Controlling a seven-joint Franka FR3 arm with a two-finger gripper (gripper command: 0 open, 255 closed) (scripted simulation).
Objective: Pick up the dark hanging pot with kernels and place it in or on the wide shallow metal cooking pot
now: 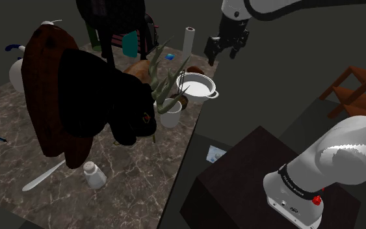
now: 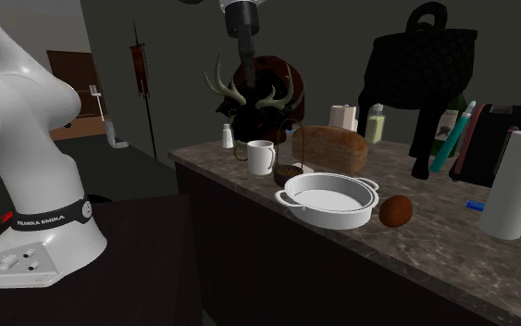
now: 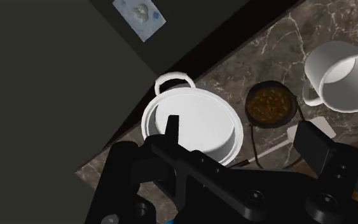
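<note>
Dark and small, the hanging pot [image 3: 270, 105] with brown kernels stands near the table's [image 1: 129, 188] edge on the stand's side, between the white mug [image 3: 343, 76] and the wide shallow cooking pot [image 3: 193, 124], just beside both. The shallow pot, drawn plain white, sits right at that edge. The gripper [image 3: 242, 137] hangs well above them with its fingers spread and nothing between them, more over the shallow pot than over the dark one. The step in hand looks like the approach, so the hand should first shift toward the mug's side until the kernels sit midway between the fingers, then drop straight down. A thin wire handle [image 2: 295, 134] arches over the little pot; straddling it or the rim squarely seems wiser than a slanted bite, since a light pot could tip and spill. The mug leaves little room on one side, and pale antler-like spikes [image 2: 226, 88] rise just behind it, so a wide-open descent may clip them. A loaf of bread [image 2: 330, 148] lies just behind the dark pot; a brown ball [image 2: 397, 211] and a paper roll [image 2: 517, 185] lie farther along, apart from the path.
</note>
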